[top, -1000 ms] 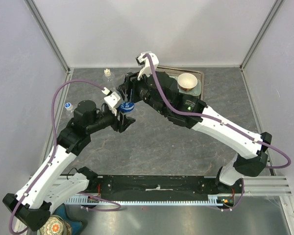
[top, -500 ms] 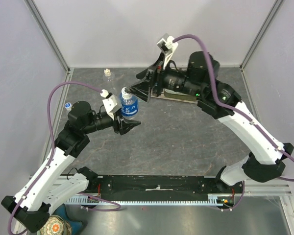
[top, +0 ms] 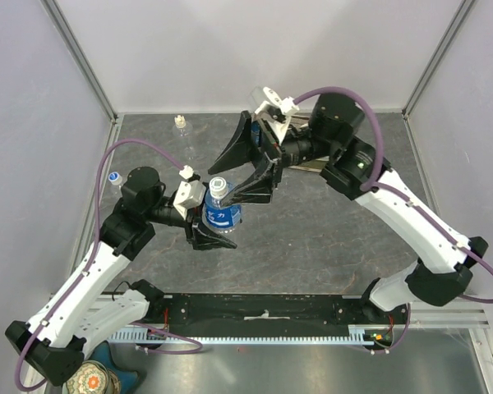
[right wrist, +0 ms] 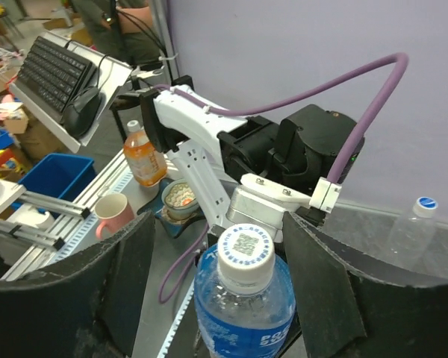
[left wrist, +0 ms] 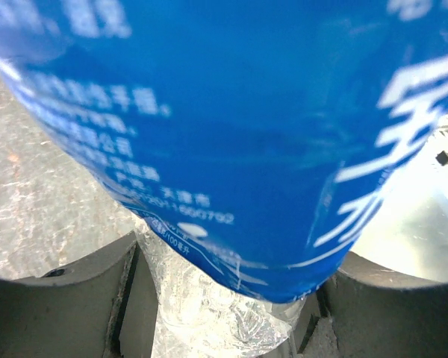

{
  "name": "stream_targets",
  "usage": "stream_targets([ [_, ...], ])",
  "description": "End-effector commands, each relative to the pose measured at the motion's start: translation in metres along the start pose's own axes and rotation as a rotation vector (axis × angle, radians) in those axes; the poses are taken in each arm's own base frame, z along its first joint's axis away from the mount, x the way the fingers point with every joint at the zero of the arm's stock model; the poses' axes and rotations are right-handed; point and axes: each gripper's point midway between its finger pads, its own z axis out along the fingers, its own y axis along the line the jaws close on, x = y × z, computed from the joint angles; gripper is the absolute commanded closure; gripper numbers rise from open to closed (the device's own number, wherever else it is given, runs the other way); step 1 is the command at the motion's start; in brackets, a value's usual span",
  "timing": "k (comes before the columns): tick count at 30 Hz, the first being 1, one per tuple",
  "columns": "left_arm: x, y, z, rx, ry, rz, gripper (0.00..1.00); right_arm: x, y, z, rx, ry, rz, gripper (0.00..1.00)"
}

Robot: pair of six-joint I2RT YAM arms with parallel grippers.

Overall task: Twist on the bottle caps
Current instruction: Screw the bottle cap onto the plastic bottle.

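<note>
My left gripper [top: 216,226] is shut on a blue-labelled clear bottle [top: 221,214] and holds it up off the table. In the left wrist view the label [left wrist: 231,134] fills the frame, and the clear bottle base sits between the fingers [left wrist: 60,298]. A white cap [right wrist: 245,256] with a printed code sits on the bottle's neck; it also shows in the top view [top: 219,187]. My right gripper [top: 224,184] is open, its jaws spread wide on either side of the cap without touching it. The same gripper shows in the right wrist view [right wrist: 222,242].
A clear bottle with a cream cap [top: 181,125] stands at the back left. Another clear bottle with a blue-and-white cap [top: 115,177] stands by the left wall and shows in the right wrist view [right wrist: 409,227]. The enclosure walls close the back and sides.
My left gripper has carried the bottle nearer and a little right. My right gripper has swung up and forward from the back and now straddles the cap with its jaws open.
</note>
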Motion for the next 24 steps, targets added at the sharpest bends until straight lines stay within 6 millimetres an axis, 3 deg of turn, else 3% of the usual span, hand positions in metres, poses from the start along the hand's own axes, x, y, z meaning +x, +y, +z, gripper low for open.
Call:
stream_targets([
  [1, -0.011, -0.018, 0.000, 0.113, -0.023, 0.042, 0.98, -0.008, 0.014, 0.005, -0.148, -0.041, -0.038, 0.26],
  [7, -0.011, -0.019, 0.000, 0.118, -0.023, 0.037, 0.98, -0.007, 0.013, 0.009, -0.192, -0.056, -0.025, 0.34],
  [12, -0.012, -0.020, -0.001, 0.119, -0.026, 0.033, 0.98, -0.004, 0.015, 0.009, -0.214, -0.058, -0.001, 0.49],
  [24, -0.014, -0.025, -0.001, 0.137, -0.033, 0.028, 0.98, 0.000, 0.000, 0.012, -0.160, -0.058, 0.008, 0.41],
])
